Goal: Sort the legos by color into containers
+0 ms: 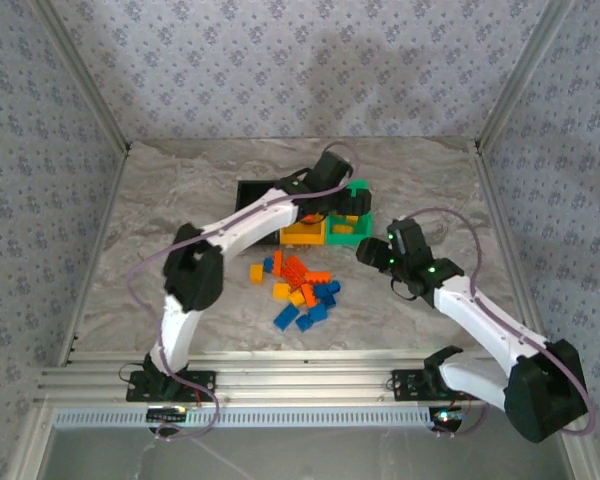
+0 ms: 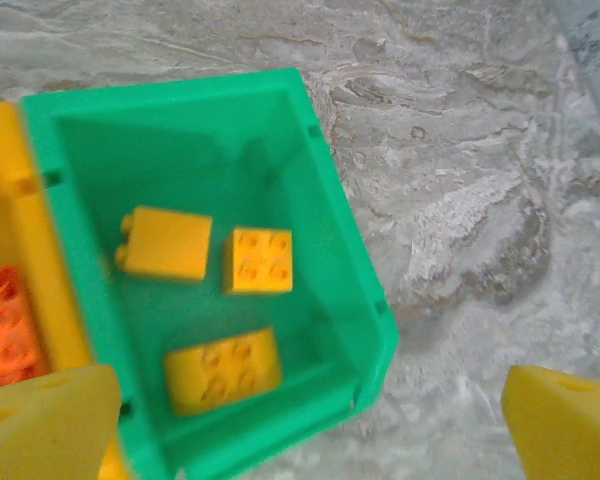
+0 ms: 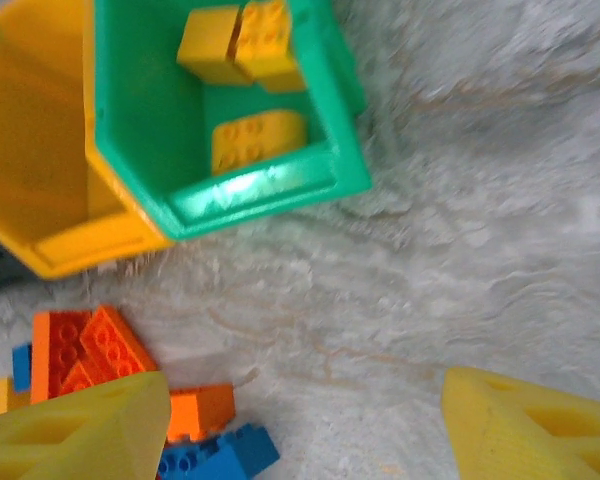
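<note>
The blunt yellow fingers (image 2: 45,425) of the left gripper (image 2: 305,430) stood wide apart with nothing between them in the left wrist view, one wedge-shaped pad in each lower corner. Beneath them lay the green bin (image 2: 335,240), a smooth, glossy plastic box with straight walls. On its floor sat three yellow bricks (image 2: 260,260) with round studs: two side by side and a third nearer the front wall. Joined to the bin's left wall was the yellow-orange bin (image 2: 0,150), which held a studded red-orange brick (image 2: 5,335). The table (image 2: 460,150) was grey and veined (marble or a print of it, I could not tell).

In the right wrist view the right gripper (image 3: 305,430) also had its yellow fingers (image 3: 80,435) spread wide and empty above bare table. The green bin, with its three yellow bricks, and the yellow-orange bin filled the upper left. Just by the left finger lay the edge of the heap of legos (image 3: 90,350): red-orange, orange and blue blocks touching one another.

In the top external view the left gripper (image 1: 348,203) hung over the green bin, and the right gripper (image 1: 368,250) was near that bin's right front corner. The black bin (image 1: 252,192), the yellow-orange bin and the green bin formed one row. The heap lay on the table in front of the row, between the two arms.
</note>
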